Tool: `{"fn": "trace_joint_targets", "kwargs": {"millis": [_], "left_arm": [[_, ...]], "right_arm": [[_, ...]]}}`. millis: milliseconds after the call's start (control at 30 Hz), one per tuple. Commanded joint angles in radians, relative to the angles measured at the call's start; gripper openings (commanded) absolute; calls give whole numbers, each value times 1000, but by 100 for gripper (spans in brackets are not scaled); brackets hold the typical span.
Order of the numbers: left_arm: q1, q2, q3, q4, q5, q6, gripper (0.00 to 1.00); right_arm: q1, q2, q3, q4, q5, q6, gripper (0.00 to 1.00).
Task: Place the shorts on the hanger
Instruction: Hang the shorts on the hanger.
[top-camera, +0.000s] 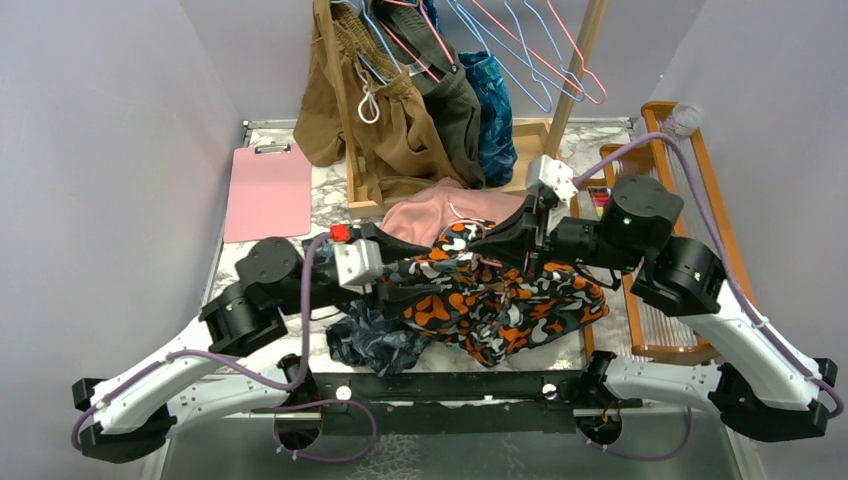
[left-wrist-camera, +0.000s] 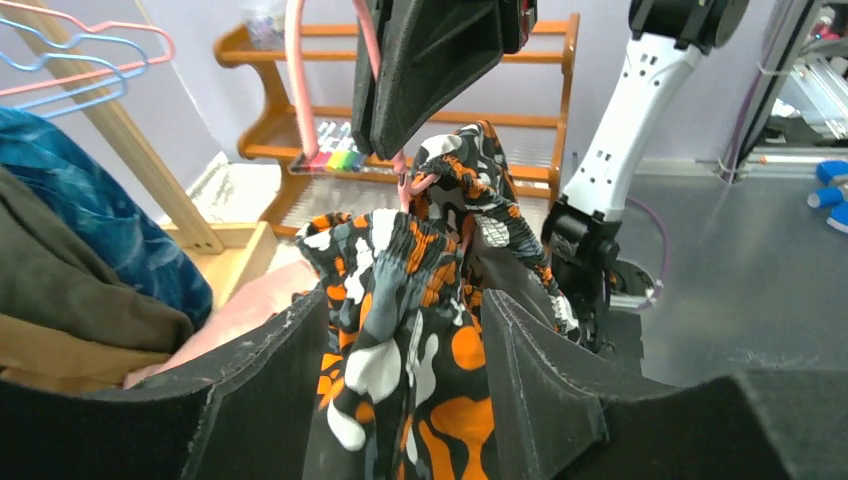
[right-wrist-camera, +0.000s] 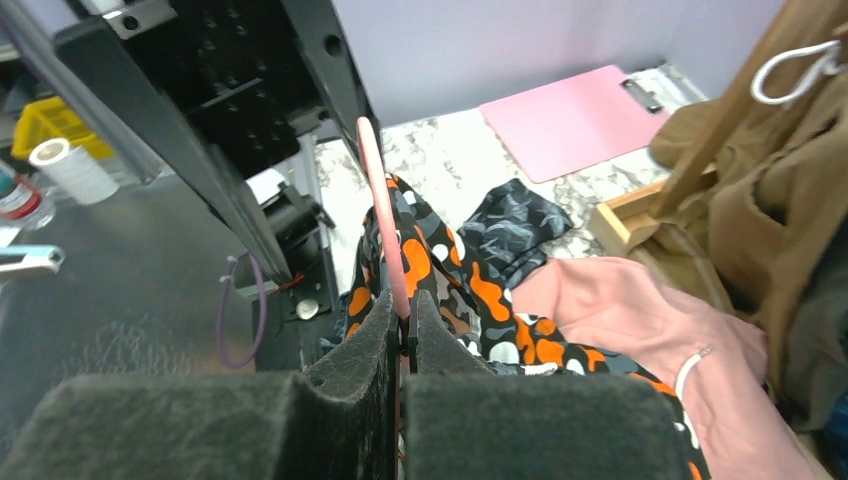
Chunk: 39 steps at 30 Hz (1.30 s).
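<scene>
While the right hand (right-wrist-camera: 405, 322) pinches the hanger (right-wrist-camera: 381, 200), the left hand (left-wrist-camera: 402, 302) opens around the bunched shorts (left-wrist-camera: 400, 245).

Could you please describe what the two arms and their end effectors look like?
The left arm and right arm have white lower links and black rounded joint housings with small green lights. A purple cable loops along each. The left wrist carries a white block with a red part. The left end effector and right end effector have black, wedge-shaped fingers with rough faces.
</scene>
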Motion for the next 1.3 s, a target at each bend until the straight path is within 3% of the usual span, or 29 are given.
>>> {"fn": "trace_joint_targets", "kwargs": {"millis": [0, 433, 533, 633, 700, 900, 1267], "left_arm": [[3, -41, 28, -44, -94, 27, 62], [2, -197, -54, -92, -461, 53, 60], [2, -204, -83, -109, -481, 50, 55], [2, -194, -86, -120, -457, 41, 38], [2, -190, -82, -121, -400, 34, 37], [2, -143, -53, -130, -227, 49, 58], [2, -7, 23, -53, -253, 142, 60]], "right_arm": [[3, -47, 12, 68, 142, 22, 1], [3, -93, 21, 40, 213, 42, 1], [3, -97, 21, 39, 216, 47, 1], [3, -97, 18, 41, 221, 46, 1], [3, -95, 12, 45, 224, 47, 1], [3, -89, -3, 57, 216, 51, 1], [2, -78, -19, 70, 178, 63, 1]]}}
